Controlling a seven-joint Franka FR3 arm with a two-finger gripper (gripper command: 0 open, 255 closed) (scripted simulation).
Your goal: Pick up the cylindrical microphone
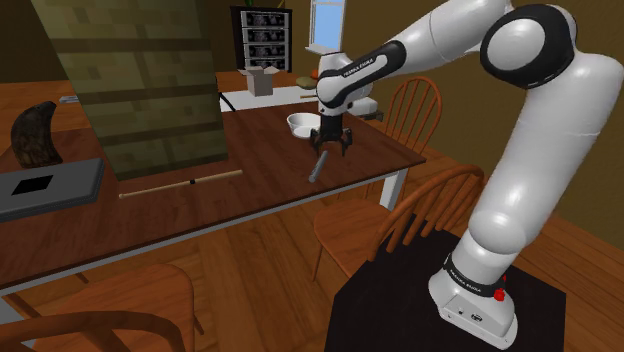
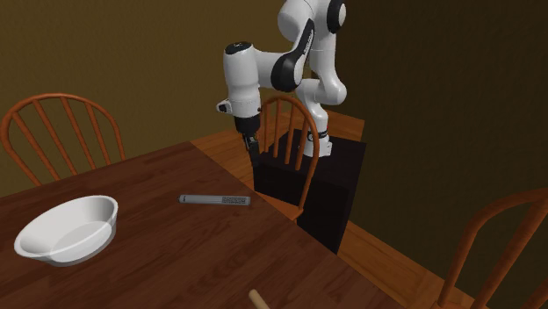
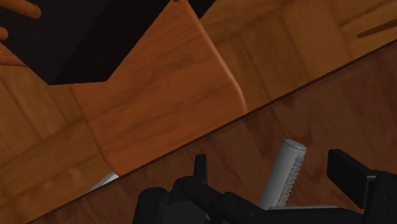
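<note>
The microphone is a slim grey cylinder lying flat on the brown wooden table, close to the edge nearest the stand. In the second exterior view the microphone lies between the white bowl and the table edge. My black gripper points down and hovers a little above the microphone's end, fingers apart. In the wrist view the microphone runs between the open gripper's fingers without touching either one. The gripper holds nothing.
A white bowl sits on the table just beyond the gripper. A thin wooden stick and a tall block-patterned slab lie toward the shoulder view's left. Wooden chairs stand along the table edge by the stand.
</note>
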